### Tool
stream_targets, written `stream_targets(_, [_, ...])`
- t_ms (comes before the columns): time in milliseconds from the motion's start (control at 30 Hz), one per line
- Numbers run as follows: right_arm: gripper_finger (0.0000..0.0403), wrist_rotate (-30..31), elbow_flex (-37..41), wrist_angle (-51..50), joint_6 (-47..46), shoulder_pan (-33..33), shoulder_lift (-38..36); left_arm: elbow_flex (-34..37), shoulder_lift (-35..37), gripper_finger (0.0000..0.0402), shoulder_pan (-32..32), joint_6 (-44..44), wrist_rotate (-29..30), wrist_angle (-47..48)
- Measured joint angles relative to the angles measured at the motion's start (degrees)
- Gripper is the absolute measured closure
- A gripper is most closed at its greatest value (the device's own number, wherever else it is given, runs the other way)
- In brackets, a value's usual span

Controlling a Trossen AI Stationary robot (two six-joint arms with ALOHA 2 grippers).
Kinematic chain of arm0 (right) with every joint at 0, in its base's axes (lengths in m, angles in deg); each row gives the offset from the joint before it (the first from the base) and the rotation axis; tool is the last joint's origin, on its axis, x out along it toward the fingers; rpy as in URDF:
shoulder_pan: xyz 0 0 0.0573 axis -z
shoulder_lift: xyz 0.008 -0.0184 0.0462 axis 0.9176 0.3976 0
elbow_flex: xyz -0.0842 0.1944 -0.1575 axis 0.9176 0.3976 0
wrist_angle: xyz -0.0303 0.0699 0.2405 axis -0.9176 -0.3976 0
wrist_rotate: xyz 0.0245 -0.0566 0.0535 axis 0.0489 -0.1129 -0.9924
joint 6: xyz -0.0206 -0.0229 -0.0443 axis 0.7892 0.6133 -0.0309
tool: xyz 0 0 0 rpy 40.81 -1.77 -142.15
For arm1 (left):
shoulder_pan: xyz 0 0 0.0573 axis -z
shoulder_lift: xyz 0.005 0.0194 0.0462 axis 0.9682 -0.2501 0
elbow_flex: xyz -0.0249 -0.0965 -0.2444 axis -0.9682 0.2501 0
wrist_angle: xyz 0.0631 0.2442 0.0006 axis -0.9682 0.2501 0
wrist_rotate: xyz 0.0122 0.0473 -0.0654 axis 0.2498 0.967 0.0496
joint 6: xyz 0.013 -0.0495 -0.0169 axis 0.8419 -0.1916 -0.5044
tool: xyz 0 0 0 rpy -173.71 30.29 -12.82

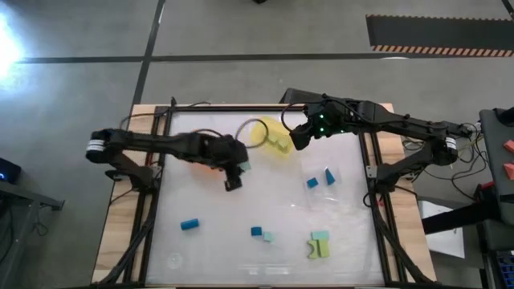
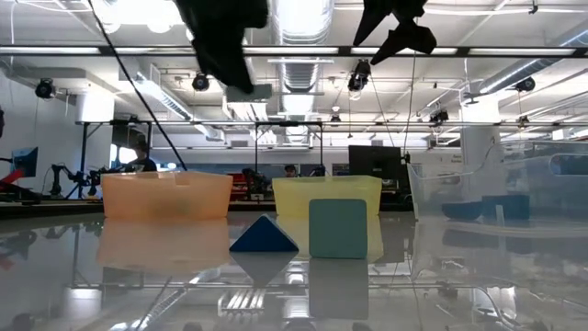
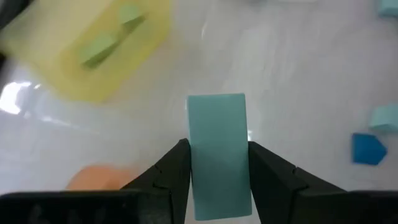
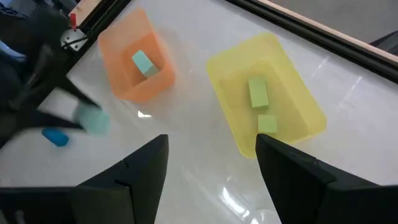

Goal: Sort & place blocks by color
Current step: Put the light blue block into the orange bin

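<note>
My left gripper (image 1: 234,177) hangs over the table's middle, beside the orange bin (image 4: 134,59), and is shut on a mint-teal block (image 3: 216,118). The same block shows as a blur (image 4: 93,121) in the right wrist view. My right gripper (image 4: 211,163) is open and hovers at the yellow bin (image 1: 273,136). That bin holds two yellow-green blocks (image 4: 258,92); the orange bin holds one teal block (image 4: 144,63). Loose blocks lie near the table's front: blue ones (image 1: 189,225) (image 1: 256,231), a teal one (image 1: 267,237), and a teal and yellow-green pair (image 1: 320,244). My left gripper pinches the mint-teal block by its two long sides (image 3: 217,165), one finger (image 3: 177,165) on each side. The fingers lie across the block, and its ends jut out on either side of the fingertips. The block is lifted clear of the table.
A clear bin (image 2: 496,188) at the table's right holds blue blocks (image 1: 312,183) (image 1: 329,177). In the low view a blue wedge (image 2: 264,236) and a teal cube (image 2: 337,228) stand before the bins. Bare table lies between the bins and the front blocks.
</note>
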Motion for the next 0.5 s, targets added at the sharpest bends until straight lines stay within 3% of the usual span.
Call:
stream_targets(133, [0.0170,0.12,0.00,0.05,0.45,0.00,0.00,2.76,4.88,0.0282,-3.58,-2.13,1.98,5.69])
stream_targets(500, [0.0170,1.35,0.02,0.24,0.65,0.00,0.00,20.23,14.52,0.0280,-20.78,-17.77,3.67,7.63])
